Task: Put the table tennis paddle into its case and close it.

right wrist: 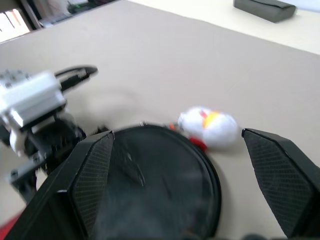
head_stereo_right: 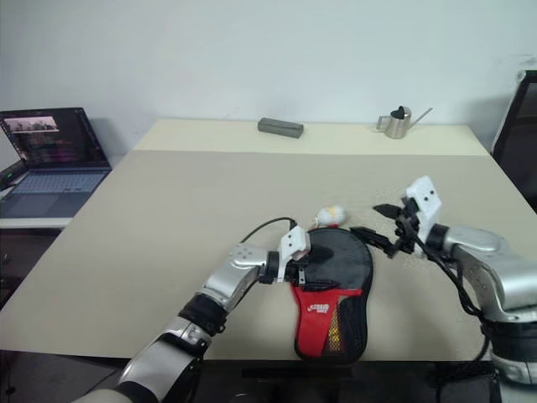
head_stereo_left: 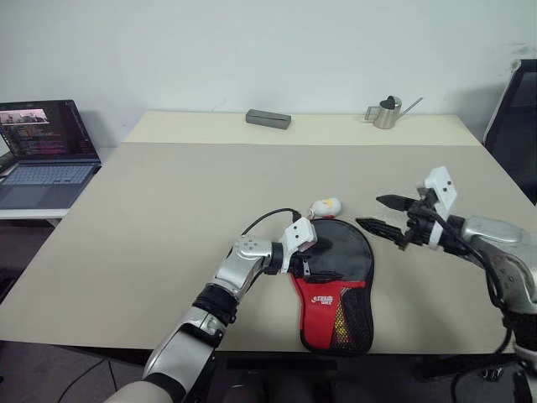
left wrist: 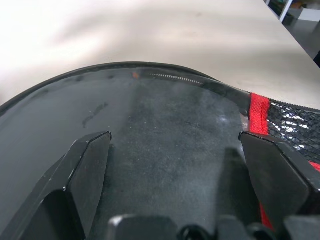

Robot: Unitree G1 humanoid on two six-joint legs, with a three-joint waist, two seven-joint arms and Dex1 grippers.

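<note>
So my left gripper (head_stereo_left: 309,267) has its fingers spread wide and nothing pinched between them; it's sitting low right over the round black end of the case (head_stereo_left: 337,290), and in my left wrist view the black fabric runs between both fingers (left wrist: 82,180) with the zip line curving along the rim. My right gripper (head_stereo_left: 388,216) is spread wide too, empty, hanging above the table just off the case's right side, pointing across toward it. The case lies flat near the front edge of the table (head_stereo_left: 168,218), a bit right of the middle, round end toward the back and the narrow red end with the white logo and mesh pocket toward the front edge. Its white fluffy pom-pom (head_stereo_left: 326,206) rests on the table touching the back rim of the round end. I can't tell where the paddle is; no handle pokes out anywhere. Way off by the back edge there's a grey rectangular box (head_stereo_left: 268,118) around the middle, and a small metal watering can (head_stereo_left: 387,112) toward the back right corner. A laptop (head_stereo_left: 46,151) sits open on a separate surface beyond the table's left edge.
</note>
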